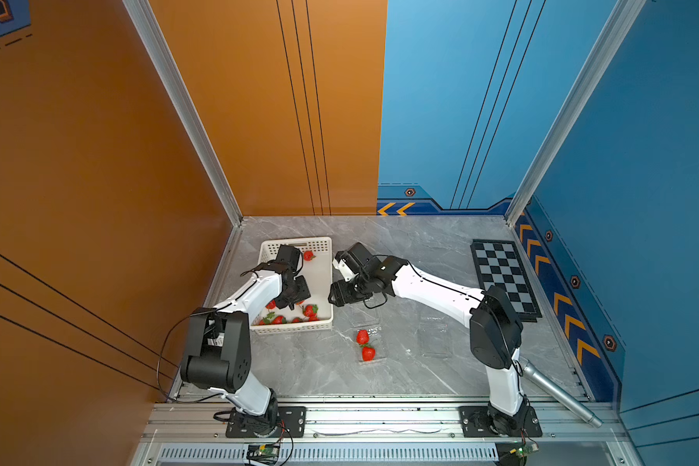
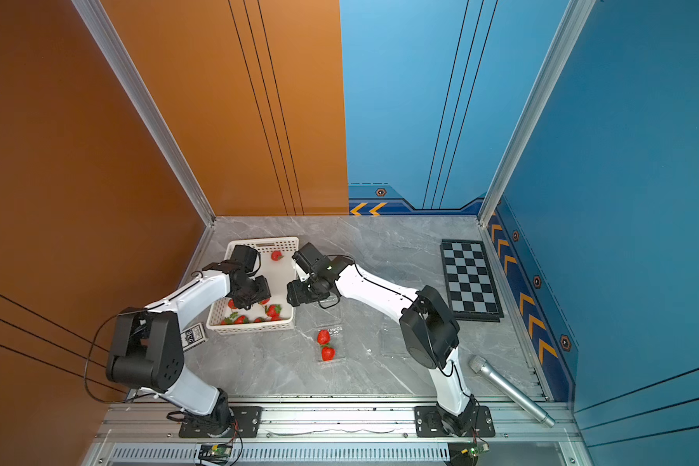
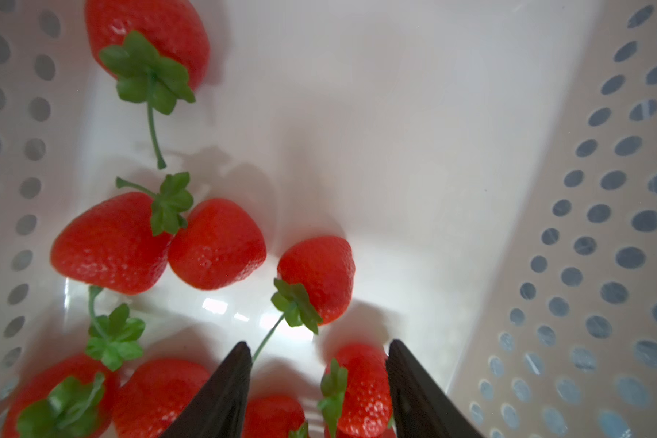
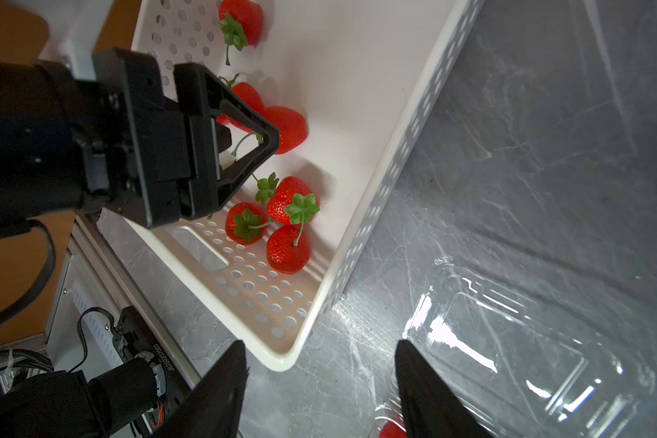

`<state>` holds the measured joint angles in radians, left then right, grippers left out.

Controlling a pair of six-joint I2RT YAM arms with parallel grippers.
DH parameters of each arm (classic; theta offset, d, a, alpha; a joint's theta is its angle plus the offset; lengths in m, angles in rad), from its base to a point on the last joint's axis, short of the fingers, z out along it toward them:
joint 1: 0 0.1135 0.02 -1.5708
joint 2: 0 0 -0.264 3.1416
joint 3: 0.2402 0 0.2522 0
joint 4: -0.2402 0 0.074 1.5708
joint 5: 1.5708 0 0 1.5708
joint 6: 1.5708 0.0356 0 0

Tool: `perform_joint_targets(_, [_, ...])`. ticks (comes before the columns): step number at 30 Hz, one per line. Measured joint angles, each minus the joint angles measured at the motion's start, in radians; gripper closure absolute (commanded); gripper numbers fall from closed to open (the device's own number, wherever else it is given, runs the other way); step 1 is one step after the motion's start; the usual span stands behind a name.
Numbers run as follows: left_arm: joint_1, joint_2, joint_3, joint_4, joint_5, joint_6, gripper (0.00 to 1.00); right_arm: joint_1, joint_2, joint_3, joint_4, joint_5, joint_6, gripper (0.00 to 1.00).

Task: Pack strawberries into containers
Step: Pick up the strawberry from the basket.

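Note:
Several red strawberries (image 3: 217,242) lie in the white perforated basket (image 1: 299,244). My left gripper (image 3: 318,343) reaches down inside the basket, open. No strawberry sits between its fingers yet. Both top views show two strawberries (image 1: 363,337) (image 2: 327,353) lying in a clear container (image 1: 374,343) on the table. A second clear container (image 1: 434,335) stands to its right. My right gripper (image 4: 321,343) hangs open over the bare table beside the basket's corner, next to the clear container (image 4: 528,341).
A folded chessboard (image 1: 505,278) lies at the back right. A silver microphone (image 1: 557,391) rests near the right front edge. A card deck (image 2: 193,336) sits left of the basket under the left arm. One strawberry (image 1: 308,255) lies alone at the basket's far end.

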<state>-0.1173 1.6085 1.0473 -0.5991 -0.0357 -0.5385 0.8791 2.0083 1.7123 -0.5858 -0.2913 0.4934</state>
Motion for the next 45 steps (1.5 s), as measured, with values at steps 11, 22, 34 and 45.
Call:
perform_joint_targets(11, [0.006, 0.103, 0.015, 0.066, 0.021, 0.0, 0.44, 0.0, 0.0, 0.0, 0.0, -0.005, 0.0, 0.35])
perform_joint_targets(22, [0.006, 0.151, 0.062, 0.096, 0.021, 0.0, 0.45, -0.01, 0.0, -0.001, 0.0, -0.023, -0.008, 0.35])
perform_joint_targets(34, [0.005, 0.189, 0.074, 0.11, 0.022, 0.012, 0.52, -0.021, 0.0, -0.012, -0.002, -0.023, -0.008, 0.36])
perform_joint_targets(45, [-0.008, 0.201, 0.086, 0.114, 0.023, 0.023, 0.69, -0.027, -0.002, -0.054, -0.002, -0.022, -0.008, 0.41])
